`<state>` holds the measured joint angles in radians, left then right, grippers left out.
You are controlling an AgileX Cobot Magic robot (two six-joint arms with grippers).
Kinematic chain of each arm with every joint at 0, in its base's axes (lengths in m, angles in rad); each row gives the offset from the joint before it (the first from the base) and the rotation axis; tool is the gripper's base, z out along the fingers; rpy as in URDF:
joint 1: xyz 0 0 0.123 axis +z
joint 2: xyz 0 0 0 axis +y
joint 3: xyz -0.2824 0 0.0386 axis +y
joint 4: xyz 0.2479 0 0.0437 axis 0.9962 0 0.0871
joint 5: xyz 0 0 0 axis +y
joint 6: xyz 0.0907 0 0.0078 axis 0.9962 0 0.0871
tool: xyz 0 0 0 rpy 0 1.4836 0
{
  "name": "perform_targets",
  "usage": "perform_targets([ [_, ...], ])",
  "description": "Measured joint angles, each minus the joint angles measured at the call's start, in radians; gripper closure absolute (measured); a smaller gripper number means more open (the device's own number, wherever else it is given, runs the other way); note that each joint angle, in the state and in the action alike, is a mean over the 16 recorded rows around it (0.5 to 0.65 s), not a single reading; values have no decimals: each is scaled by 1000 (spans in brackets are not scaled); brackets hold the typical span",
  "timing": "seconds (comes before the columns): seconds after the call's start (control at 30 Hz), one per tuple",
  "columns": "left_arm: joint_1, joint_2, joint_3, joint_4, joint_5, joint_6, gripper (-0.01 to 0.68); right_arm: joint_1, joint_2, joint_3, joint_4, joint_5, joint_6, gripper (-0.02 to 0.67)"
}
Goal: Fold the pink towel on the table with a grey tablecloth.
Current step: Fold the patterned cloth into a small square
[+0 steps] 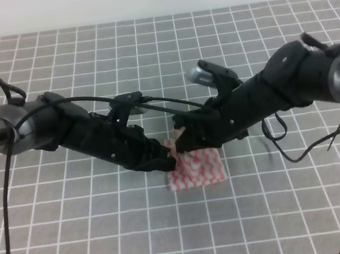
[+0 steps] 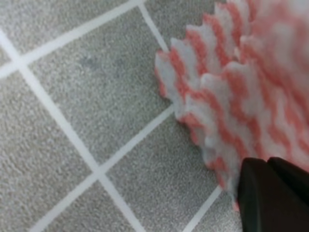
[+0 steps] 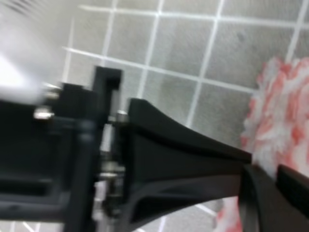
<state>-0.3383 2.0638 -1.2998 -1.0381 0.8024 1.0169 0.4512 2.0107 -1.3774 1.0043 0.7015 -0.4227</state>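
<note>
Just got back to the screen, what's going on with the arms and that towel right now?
Both arms have met over the pink towel, which lies bunched into a small patch on the grey gridded table. The left gripper is at the towel's left edge and the right gripper at its upper edge; the wrist views show dark fingers against the cloth. The right one has it pinched; whether the left one does is unclear.

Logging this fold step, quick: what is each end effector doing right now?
Left end effector: at the edge of the towel; whether it has it pinched is unclear.
Right end effector: shut on the towel.
</note>
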Motion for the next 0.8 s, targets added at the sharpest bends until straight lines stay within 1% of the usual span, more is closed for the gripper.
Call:
perform_targets([
  [0.3, 3, -5, 0, 1, -3, -2, 673, 0, 21, -3, 2, 1, 0, 658],
  [0.57, 19, -22, 0, 8, -26, -22, 673, 0, 23, -6, 1, 4, 0, 650],
  [0.67, 27, -28, 0, 11, -34, -31, 673, 0, 23, -7, 1, 8, 0, 634],
  [0.8, 36, -34, 0, 15, -44, -41, 673, 0, 23, -7, 0, 13, 0, 585],
])
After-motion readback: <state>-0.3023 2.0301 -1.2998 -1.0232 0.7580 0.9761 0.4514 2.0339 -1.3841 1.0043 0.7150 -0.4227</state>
